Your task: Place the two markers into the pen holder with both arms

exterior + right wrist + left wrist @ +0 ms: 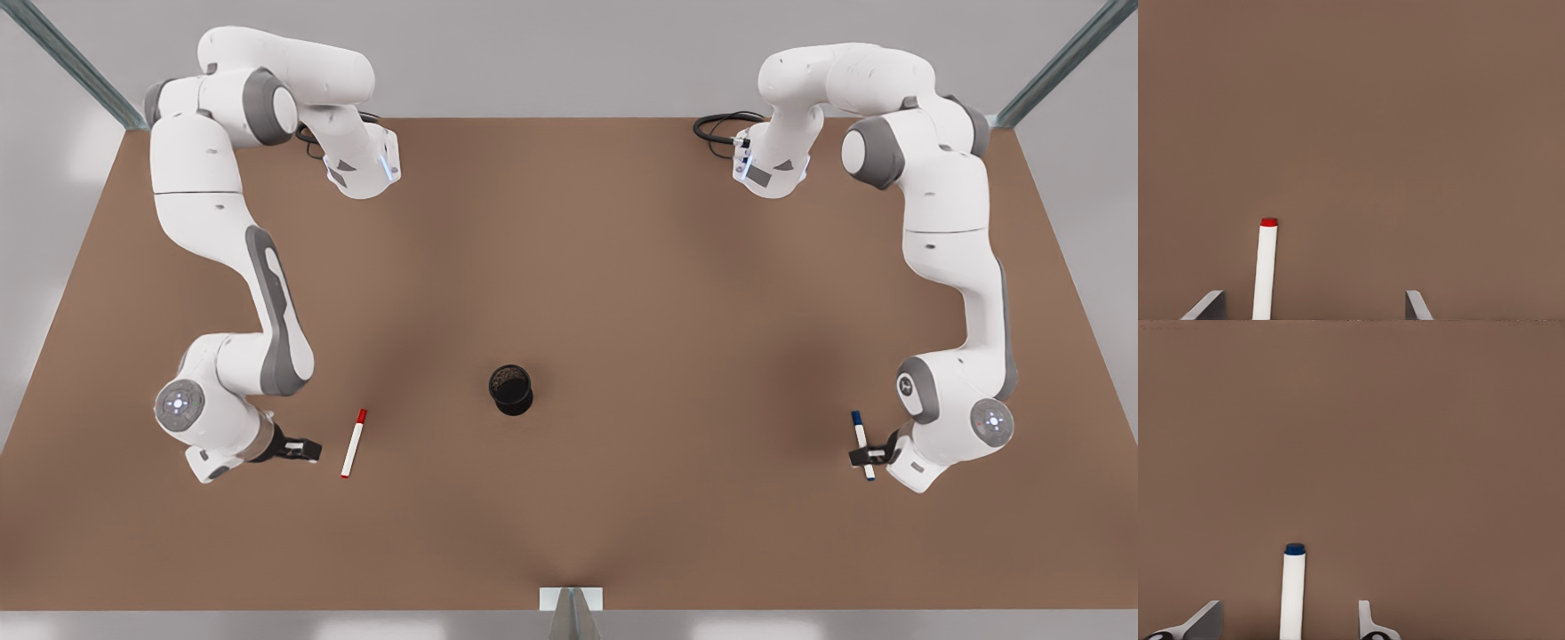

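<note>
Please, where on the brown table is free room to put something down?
Wide bare patches lie between the small black cylindrical pen holder and each marker, and above it in the front view across the brown table. Crowded: the white red-capped marker beside the open right end effector, and the white blue-capped marker between the open left end effector's fingers.

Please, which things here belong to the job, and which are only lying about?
Belong to the job:
- blue marker, between the open fingers of the left gripper
- red marker, beside the open right gripper
- pen holder, mid-table

Only lying about:
- black cables near an arm base
- brown table
</note>
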